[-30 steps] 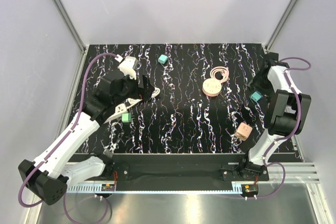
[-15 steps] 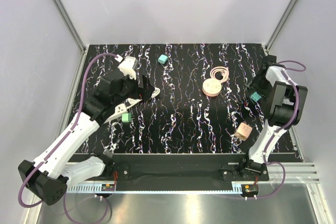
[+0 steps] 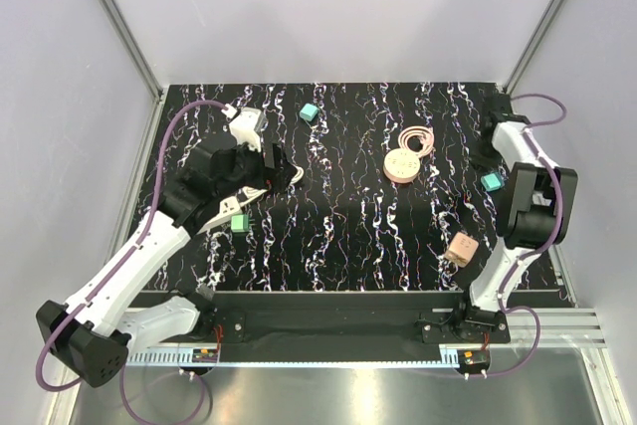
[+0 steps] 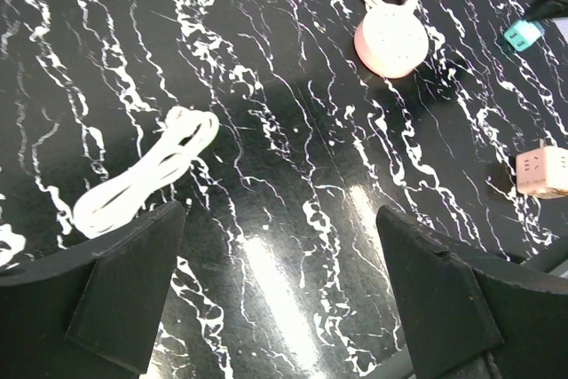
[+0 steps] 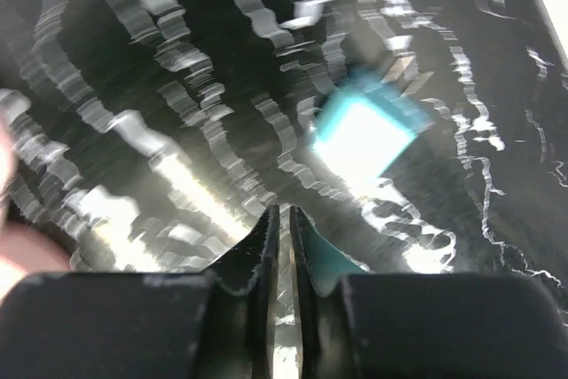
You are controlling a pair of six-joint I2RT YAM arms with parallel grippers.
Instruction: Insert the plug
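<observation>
Plug (image 3: 491, 182) loose on the table (image 3: 348, 236), not in either of my grippers.
From above, I see it by the right edge, near the right arm (image 3: 525, 146). Left wrist: left gripper (image 4: 280, 212) spread wide, plug far off, top right. Right wrist: right gripper (image 5: 282, 224) pinched almost together on nothing; the blurred teal block just ahead is probably the plug.
</observation>
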